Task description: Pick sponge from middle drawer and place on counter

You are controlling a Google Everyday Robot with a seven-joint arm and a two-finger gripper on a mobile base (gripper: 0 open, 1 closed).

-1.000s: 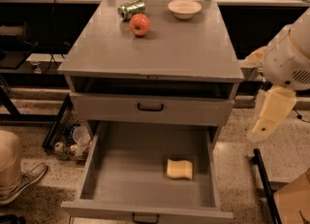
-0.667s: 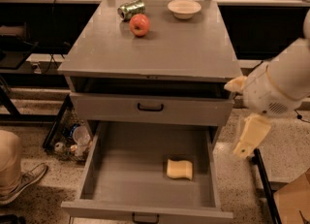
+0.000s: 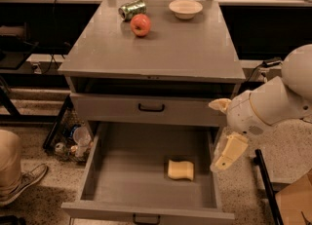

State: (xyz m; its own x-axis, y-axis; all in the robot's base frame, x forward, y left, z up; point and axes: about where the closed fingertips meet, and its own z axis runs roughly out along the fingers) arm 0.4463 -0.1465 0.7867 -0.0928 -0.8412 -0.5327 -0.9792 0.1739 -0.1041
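The pale-yellow sponge [image 3: 180,169] lies on the floor of the middle drawer [image 3: 146,211], right of its centre. The drawer is pulled fully out, with its black handle at the front edge. The counter [image 3: 161,53] is the grey cabinet's top. My gripper [image 3: 213,135] hangs at the drawer's right side, just above its right wall and up and to the right of the sponge, not touching it. Its cream fingers [image 3: 228,152] are spread apart and hold nothing.
On the counter's far part stand a red apple [image 3: 140,25], a green can [image 3: 132,9] on its side and a cream bowl [image 3: 185,9]. A shut drawer front [image 3: 151,108] is above the open one. A person's shoe [image 3: 22,182] and clutter [image 3: 73,139] are at the left.
My arm has swung left and down, bringing the gripper from right of the cabinet to the open drawer's right edge. The sponge has not moved.
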